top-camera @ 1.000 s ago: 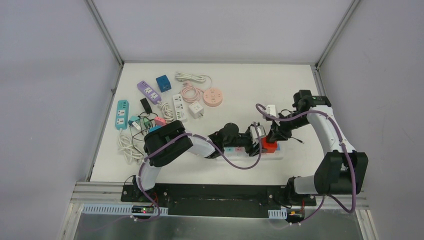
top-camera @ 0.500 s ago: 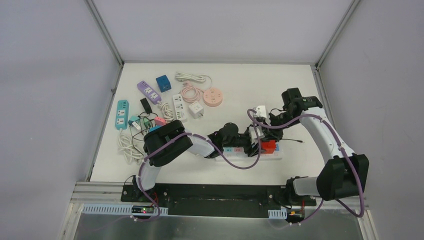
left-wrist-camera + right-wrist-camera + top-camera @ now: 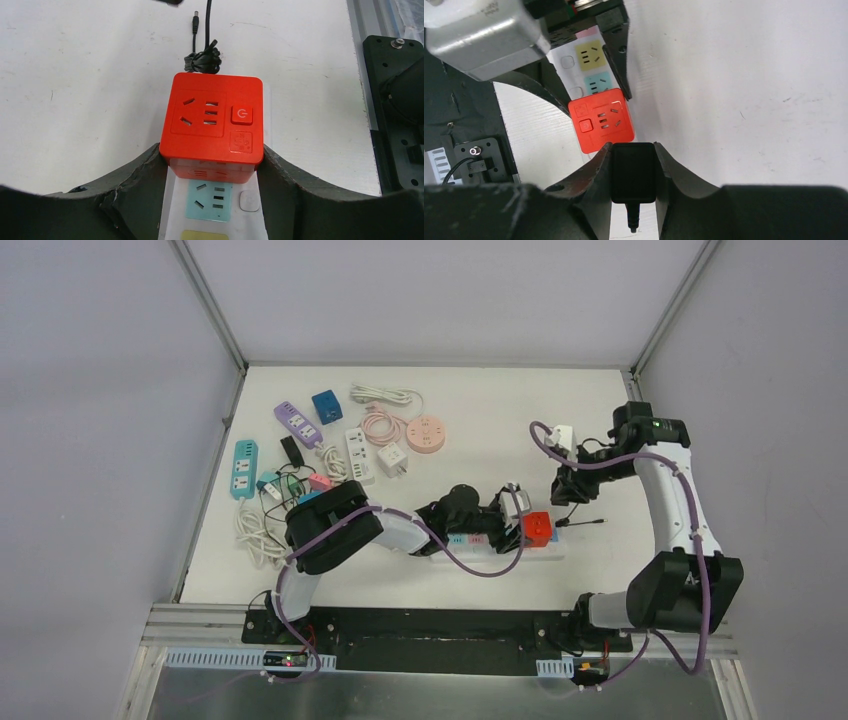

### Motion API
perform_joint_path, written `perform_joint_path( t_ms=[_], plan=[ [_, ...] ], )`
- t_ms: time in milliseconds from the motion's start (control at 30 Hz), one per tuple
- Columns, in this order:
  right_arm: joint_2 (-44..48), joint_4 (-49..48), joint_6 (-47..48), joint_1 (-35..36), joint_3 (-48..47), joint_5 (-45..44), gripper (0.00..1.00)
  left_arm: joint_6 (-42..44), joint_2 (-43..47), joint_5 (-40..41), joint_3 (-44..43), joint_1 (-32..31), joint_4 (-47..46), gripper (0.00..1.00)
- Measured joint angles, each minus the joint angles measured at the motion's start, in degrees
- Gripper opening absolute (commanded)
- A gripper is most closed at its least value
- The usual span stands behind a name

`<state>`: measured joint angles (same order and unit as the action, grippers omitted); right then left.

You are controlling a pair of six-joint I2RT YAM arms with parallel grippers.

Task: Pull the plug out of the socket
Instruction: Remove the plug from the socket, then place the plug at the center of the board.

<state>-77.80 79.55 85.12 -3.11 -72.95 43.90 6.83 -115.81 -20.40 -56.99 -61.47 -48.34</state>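
**Top external.** Red plastic cube socket (image 3: 537, 528), seated on the right end of a long white power strip (image 3: 548, 552). The left gripper (image 3: 518, 525) is at the cube's left side. The right gripper (image 3: 569, 492) is raised just beyond the cube, on the side away from the bases. A thin black cable (image 3: 588, 523) lies on the white table (image 3: 480, 420) beside the cube.

**Left wrist.** Left fingers (image 3: 135, 185) press on both near flanks of the cube, bracing it. The outlet face on top is bare, with nothing plugged in.

**Right wrist.** Black rectangular plug (image 3: 633, 172), clamped narrowly between the right fingers. It hangs clear, just off the cube's edge, with its long axis along the fingers. Judged: the plug is already free of the socket. Only the right arm bears it, and what remains is to carry it away from the cube and off the strip.
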Motion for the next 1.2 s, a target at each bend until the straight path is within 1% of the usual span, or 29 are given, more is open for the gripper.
perform_joint_path(
  t_ms=[33,67,100,200,267,333,367,400,500,700,867,967,1067,1133,1200],
  plan=[
    [-0.31,0.09,-0.22,-0.63,-0.55,0.15,0.00,-0.04,0.11,0.09,-0.09,0.00,0.39,0.30],
    [-0.55,0.04,-0.46,-1.05,-0.94,0.31,0.00,-0.22,0.22,0.28,-0.20,0.00,0.81,0.41],
    [-0.85,-0.15,-1.25,-1.55,-1.44,0.33,0.00,-0.37,0.37,0.52,-0.37,-0.04,1.33,0.47],
    [-1.31,-2.05,-5.11,-2.14,-2.36,0.33,0.00,-0.76,1.07,1.07,-0.98,-0.07,3.34,0.61],
    [-1.53,-4.13,-8.79,-2.23,-2.93,0.35,0.00,-1.25,1.73,1.90,-1.16,-0.07,4.44,0.75],
    [-1.77,-7.39,-14.25,-2.27,-3.80,0.44,0.00,-1.62,2.60,3.08,-1.25,-0.07,6.45,0.86],
    [-1.86,-8.50,-16.26,-2.29,-4.24,0.57,0.00,-1.84,2.80,3.67,-1.25,-0.02,7.28,0.91],
    [-2.10,-9.62,-18.67,-2.29,-4.90,0.76,0.00,-2.01,2.93,4.13,-1.33,0.04,8.35,0.93],
    [-3.02,-12.74,-25.55,-2.32,-6.91,1.88,0.00,-2.78,3.50,5.38,-1.42,0.15,11.17,0.99],
    [-4.26,-17.53,-39.80,-2.40,-8.79,3.52,0.00,-3.87,5.81,5.64,-1.70,0.46,13.84,0.99],
    [-4.28,-23.08,-58.80,-3.65,-9.14,3.08,0.00,-6.56,11.61,7.23,-1.70,1.38,17.22,0.99],
    [-4.37,-25.29,-68.91,-5.51,-9.14,3.50,0.00,-11.10,16.96,7.37,-1.68,3.96,19.67,0.99],
    [-4.59,-27.19,-77.42,-7.67,-9.01,5.05,0.00,-19.54,21.14,5.29,-2.54,9.16,22.08,0.99],
    [-4.92,-28.26,-82.16,-8.57,-8.66,6.67,0.00,-25.62,21.88,3.76,-4.37,13.22,23.54,0.99],
    [-5.33,-29.66,-86.01,-8.87,-7.69,8.28,0.00,-29.33,21.86,3.06,-6.25,16.11,25.31,0.99]
  ],
)
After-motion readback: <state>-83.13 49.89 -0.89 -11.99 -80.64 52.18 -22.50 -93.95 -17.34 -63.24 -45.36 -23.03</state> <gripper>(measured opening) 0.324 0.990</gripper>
